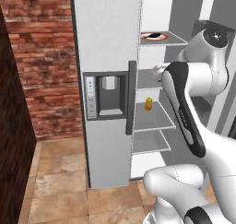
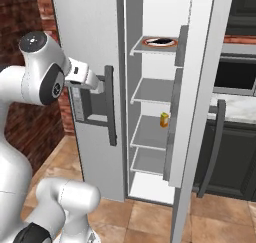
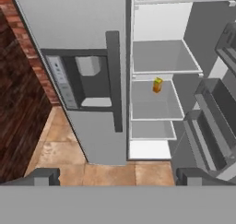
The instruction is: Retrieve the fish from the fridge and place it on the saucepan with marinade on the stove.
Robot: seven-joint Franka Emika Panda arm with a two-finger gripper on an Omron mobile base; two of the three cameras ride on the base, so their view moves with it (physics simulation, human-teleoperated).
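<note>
Brick wall (image 1: 41,57) and tan floor tiles (image 1: 60,172) are seen to the left of the fridge (image 1: 108,29), which is taken as the landmark. Its left door (image 1: 103,140) is shut, with a dark dispenser recess (image 1: 109,95) set in it and a dark vertical handle (image 1: 131,96) at its inner edge. Its right door (image 2: 197,112) is swung wide open, so the white shelves (image 2: 152,92) inside are exposed; door bins (image 3: 216,126) are seen on the inner face, partly cut off at the frame edge in the hand view.

On the uppermost visible shelf of the fridge a round plate with a brownish rim (image 2: 160,42) is set, and on it a small dark shape, taken to be the fish (image 2: 161,40), is lying; its details are too small to be made out. In the hand view this plate is cut by the top edge. Two shelves lower, a small yellow-orange upright item (image 2: 164,119) is standing alone near the middle of its shelf.

The hand (image 3: 119,176) is held in front of the fridge, well apart from the shelves, with its two fingertips (image 3: 42,176) spread fully wide and nothing between them. In the left base view the hand is hidden behind the arm's own white links. To the right of the fridge, dark cabinets (image 2: 235,162) and a pale worktop (image 2: 240,107) are partly visible.
</note>
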